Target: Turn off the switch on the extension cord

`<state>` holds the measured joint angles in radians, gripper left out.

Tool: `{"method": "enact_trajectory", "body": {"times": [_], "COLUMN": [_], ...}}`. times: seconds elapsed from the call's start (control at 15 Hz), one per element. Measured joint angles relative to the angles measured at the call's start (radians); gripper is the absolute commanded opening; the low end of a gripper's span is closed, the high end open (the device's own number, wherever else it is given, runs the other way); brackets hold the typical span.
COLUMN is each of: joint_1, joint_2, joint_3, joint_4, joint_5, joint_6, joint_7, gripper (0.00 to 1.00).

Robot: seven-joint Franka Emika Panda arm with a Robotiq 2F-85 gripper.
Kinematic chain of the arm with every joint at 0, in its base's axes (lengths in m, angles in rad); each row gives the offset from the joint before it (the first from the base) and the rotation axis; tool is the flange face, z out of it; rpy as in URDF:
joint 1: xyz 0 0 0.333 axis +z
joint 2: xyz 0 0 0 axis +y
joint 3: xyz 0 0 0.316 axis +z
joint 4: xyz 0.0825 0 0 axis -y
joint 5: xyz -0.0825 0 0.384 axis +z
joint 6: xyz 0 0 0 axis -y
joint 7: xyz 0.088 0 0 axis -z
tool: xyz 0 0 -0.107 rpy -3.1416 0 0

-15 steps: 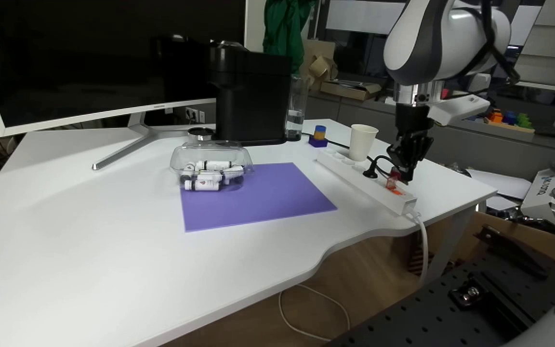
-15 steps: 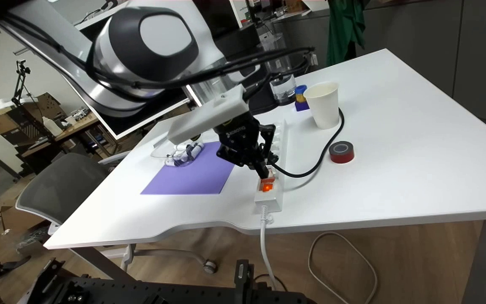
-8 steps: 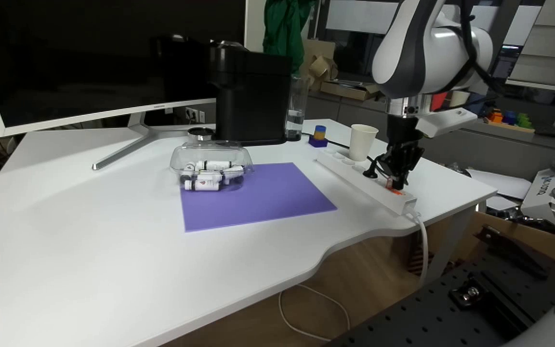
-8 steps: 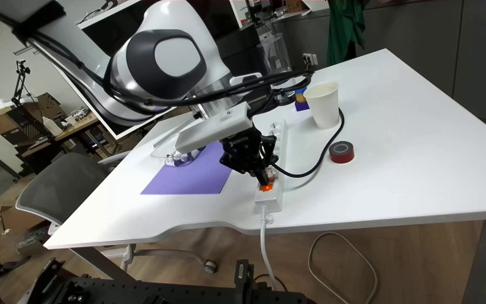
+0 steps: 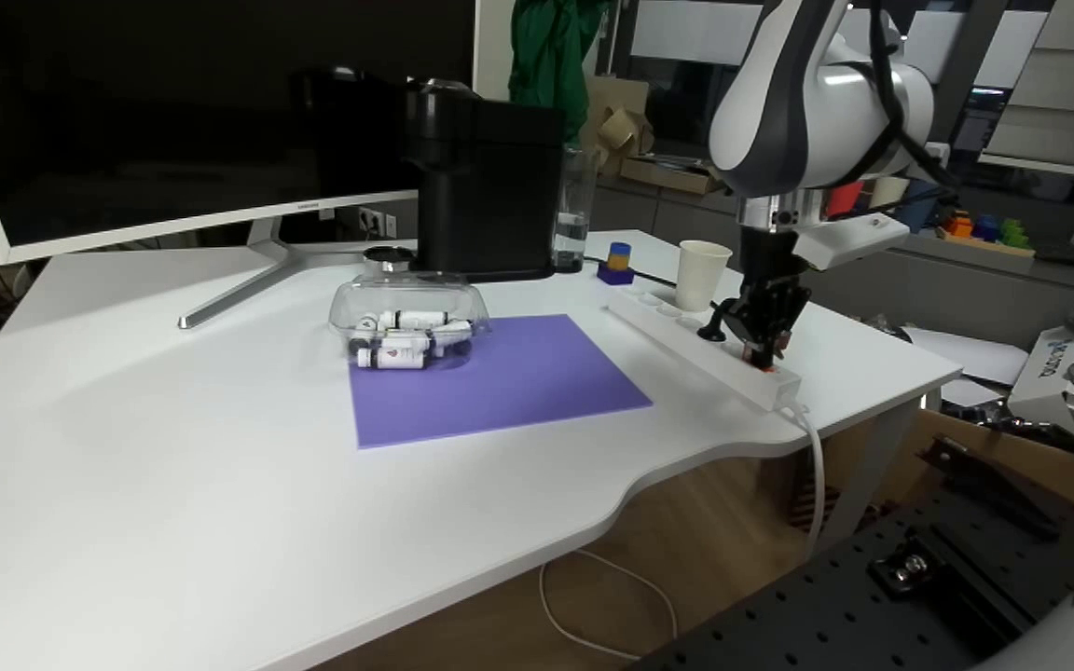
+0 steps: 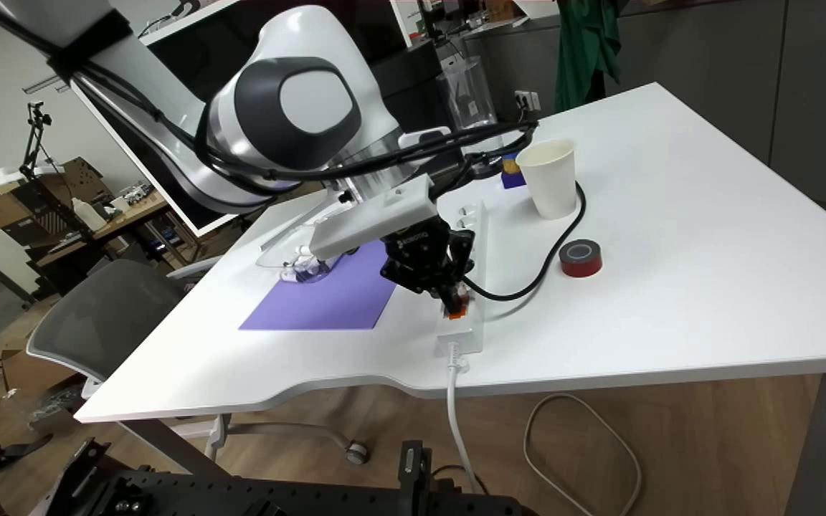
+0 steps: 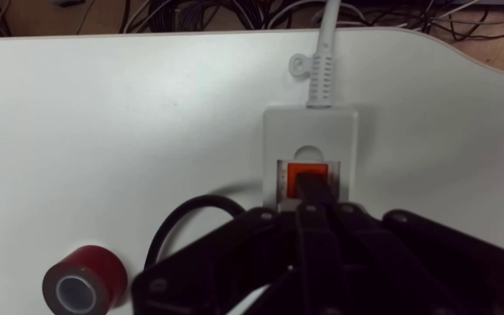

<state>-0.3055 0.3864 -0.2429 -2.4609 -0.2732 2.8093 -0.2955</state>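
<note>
The white extension cord strip (image 5: 686,349) lies along the right part of the desk and also shows in the other views (image 6: 460,334) (image 7: 276,131). Its orange switch (image 7: 293,181) is near the cord end and looks dim; it shows small in an exterior view (image 6: 457,314). My gripper (image 7: 312,177) is shut, holds nothing, and points down with its closed tips over the switch, seemingly touching it. The tips hide the switch's middle and lower right. The gripper also shows in both exterior views (image 5: 761,362) (image 6: 453,308).
A black plug (image 5: 712,328) sits in the strip, its black cord (image 6: 549,276) looping across the desk. A paper cup (image 6: 551,179) stands beside the strip. A red tape roll (image 7: 86,280) lies nearby. A purple mat (image 5: 509,382) and clear box of bottles (image 5: 411,326) lie farther off.
My gripper has moved down onto the switch, staying shut. The switch's bright orange glow has gone dim. The strip and its cord end have shifted slightly.
</note>
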Motion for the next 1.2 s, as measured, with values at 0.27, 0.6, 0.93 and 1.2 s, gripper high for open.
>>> {"method": "enact_trajectory", "body": {"times": [0.27,0.6,0.93,1.2], "joint_1": [0.007,0.038,0.059,0.096], "joint_2": [0.005,0.01,-0.009,-0.113], "joint_3": [-0.004,-0.026,-0.028,-0.027], "joint_4": [0.003,0.01,0.003,-0.033], "joint_5": [0.0,-0.001,-0.001,-0.005], "joint_6": [-0.002,-0.018,-0.045,-0.133], "joint_7": [0.002,0.019,0.022,0.021], "gripper": [0.0,0.0,0.0,0.33]}}
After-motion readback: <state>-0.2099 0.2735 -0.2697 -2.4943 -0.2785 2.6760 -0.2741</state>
